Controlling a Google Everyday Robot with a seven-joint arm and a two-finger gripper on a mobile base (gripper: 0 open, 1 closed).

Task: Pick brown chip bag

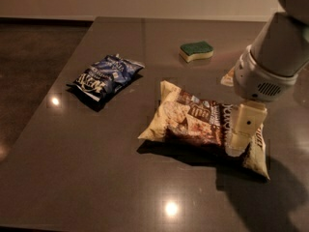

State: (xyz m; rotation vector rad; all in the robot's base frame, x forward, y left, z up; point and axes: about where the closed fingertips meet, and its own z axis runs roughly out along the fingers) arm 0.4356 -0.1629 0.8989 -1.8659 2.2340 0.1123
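I see my tool (240,141) over the right end of the brown chip bag (190,122), which lies right of centre on the bench (87,163); it is open.

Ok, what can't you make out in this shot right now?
- Camera view: the end effector hangs over the right end of the brown chip bag and covers part of its lettering.
- Whether it touches the bag cannot be told.
- A pale item behind the arm is mostly hidden by it.
- The arm is cut off by the top right edge.
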